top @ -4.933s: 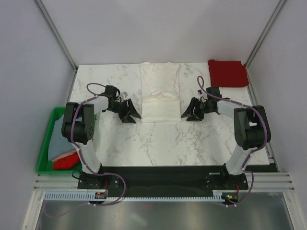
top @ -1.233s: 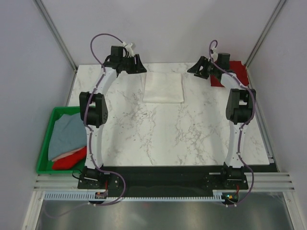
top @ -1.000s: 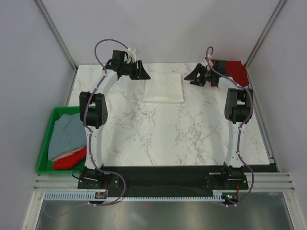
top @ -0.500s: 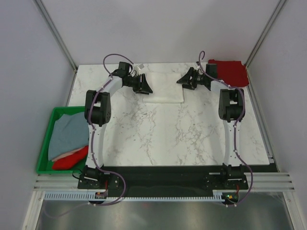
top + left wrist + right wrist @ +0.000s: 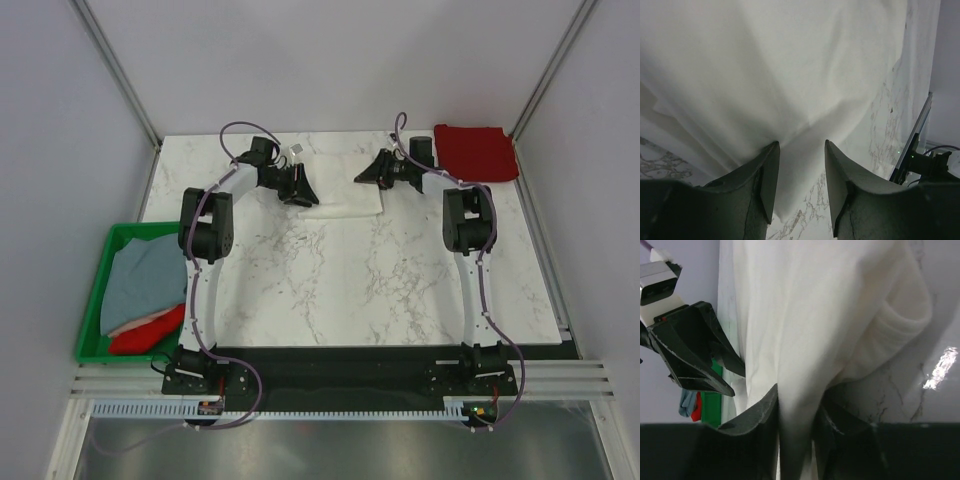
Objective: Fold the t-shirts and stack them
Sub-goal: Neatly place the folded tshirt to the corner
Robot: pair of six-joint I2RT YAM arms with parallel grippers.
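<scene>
both end effectors are out at the far part of the tabletop [image 5: 350, 280], one on each side of the white t-shirt [image 5: 345, 195], which lies there folded into a rectangle. the right end effector [image 5: 797, 397] is almost closed, with a raised ridge of the white cloth pinched between its fingers. the left end effector [image 5: 801, 147] has its fingers somewhat apart with white cloth running into the gap; whether it grips cannot be told. the dark red t-shirt [image 5: 476, 152] lies folded in the far right corner. the grey-blue t-shirt [image 5: 140, 285] and the bright red t-shirt [image 5: 145, 332] lie in the green crate [image 5: 92, 310] at the left.
</scene>
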